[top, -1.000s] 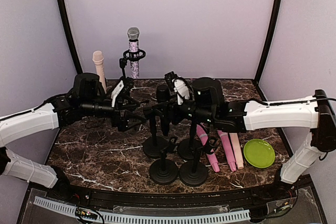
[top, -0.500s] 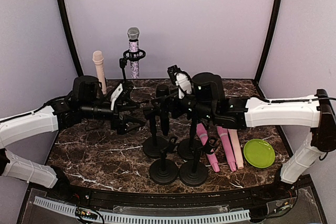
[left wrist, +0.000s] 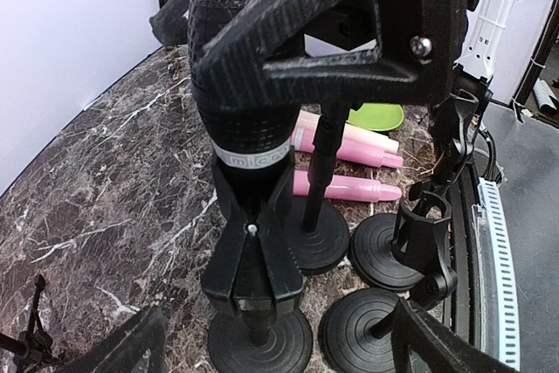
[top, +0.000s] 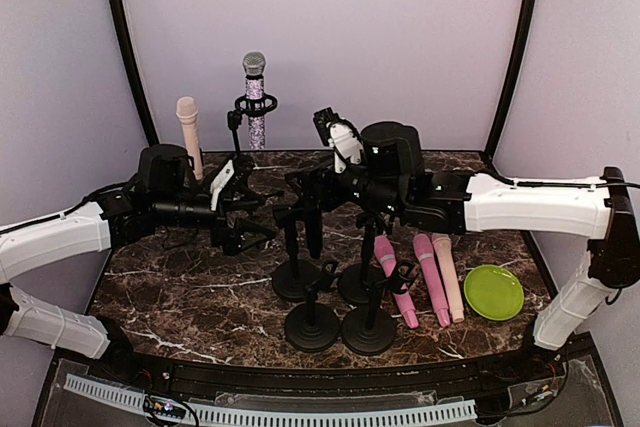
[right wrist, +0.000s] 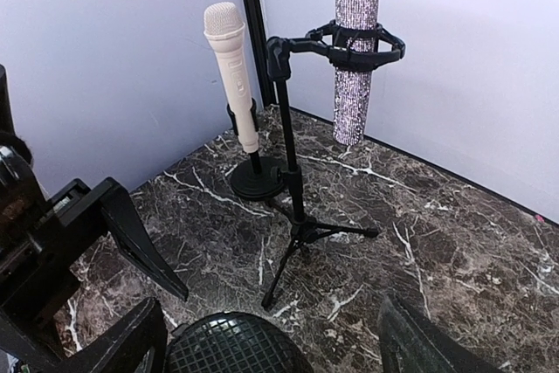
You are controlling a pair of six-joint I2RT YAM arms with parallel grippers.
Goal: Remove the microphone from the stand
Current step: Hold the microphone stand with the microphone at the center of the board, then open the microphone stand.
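Observation:
A black microphone (top: 313, 232) stands upright in the clip of a black round-base stand (top: 296, 279) at the table's middle. In the left wrist view the microphone (left wrist: 244, 85) sits in the clip (left wrist: 253, 251), with a right finger (left wrist: 349, 32) crossing in front of its head. My right gripper (top: 305, 187) is open, its fingers on either side of the mesh head (right wrist: 231, 345) without closing on it. My left gripper (top: 255, 217) is open and empty, just left of the stand, level with its post. Its fingertips (left wrist: 113, 351) point toward the stand's post.
A glittery microphone (right wrist: 354, 58) hangs in a tripod stand (right wrist: 297, 216) at the back. A beige microphone (right wrist: 231, 67) stands in a small stand. Empty black stands (top: 312, 325) crowd the front. Pink microphones (top: 395, 277) and a green plate (top: 493, 292) lie at the right.
My right gripper has moved up and left, over the head of the black microphone. My left gripper has stayed in place.

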